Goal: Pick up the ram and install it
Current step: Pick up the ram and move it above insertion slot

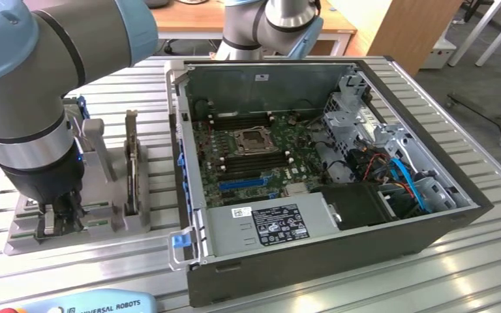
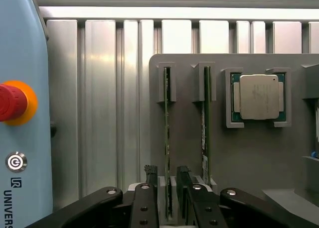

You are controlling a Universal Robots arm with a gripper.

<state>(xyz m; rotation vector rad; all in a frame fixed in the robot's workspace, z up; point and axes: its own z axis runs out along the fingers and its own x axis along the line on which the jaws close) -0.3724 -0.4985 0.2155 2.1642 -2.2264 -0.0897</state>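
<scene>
1. Gripper (image 1: 59, 220) is seen in the exterior view lowered onto a grey holder tray (image 1: 111, 235) at that view's left. It is well apart from the open computer case (image 1: 320, 267), whose motherboard (image 1: 299, 134) lies exposed.
2. In the wrist view, the ram (image 2: 167, 123) is found standing on edge in its slot of the holder tray (image 2: 249, 158). It stands between the fingers (image 2: 151, 174), which are held apart with a slim gap on each side; nothing is clamped yet.
3. A second memory stick (image 2: 205, 113) is seen just beside the ram, and a processor chip (image 2: 259, 96) is seated beyond that. A teach pendant (image 2: 20, 138) lies on the ram's other side.
4. The grasp is judged best made with the ram centred, so that both pads meet its flat faces together and it is not tilted in its slot. The neighbouring stick is best left untouched.
</scene>
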